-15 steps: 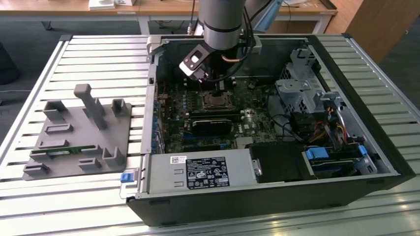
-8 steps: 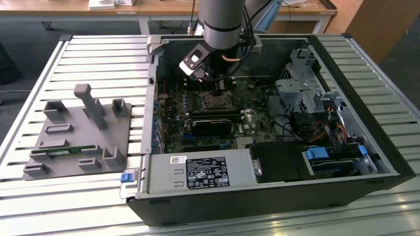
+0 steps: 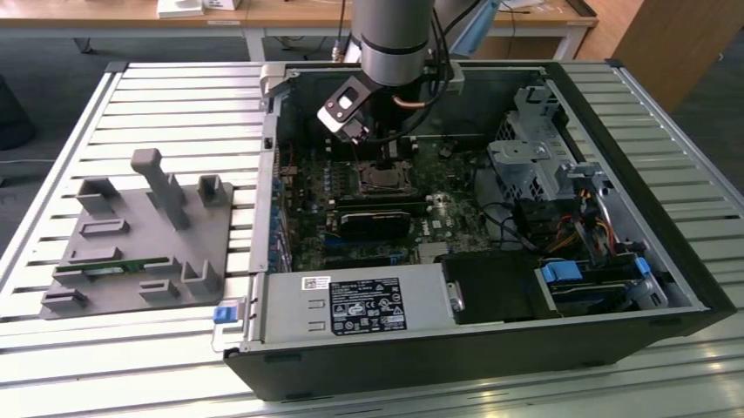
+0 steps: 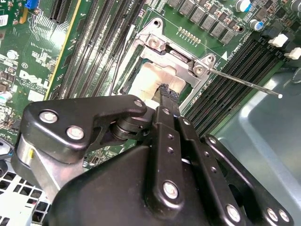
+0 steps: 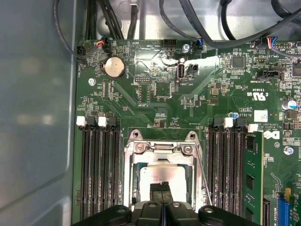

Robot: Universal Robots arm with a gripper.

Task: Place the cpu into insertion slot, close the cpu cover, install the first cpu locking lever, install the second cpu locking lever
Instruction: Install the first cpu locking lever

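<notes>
Over the motherboard (image 5: 155, 94), my gripper (image 5: 162, 190), clenched empty, touches the cpu (image 5: 162, 173) seated in the insertion slot (image 3: 382, 180), framed by the cpu cover (image 5: 162, 149). Lever step, I judge: the free locking lever (image 4: 244, 84) needs hooking down.

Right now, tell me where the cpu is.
In both wrist views the cpu lies framed by the silver cpu cover, between the two banks of memory slots, right beneath the gripper.
</notes>
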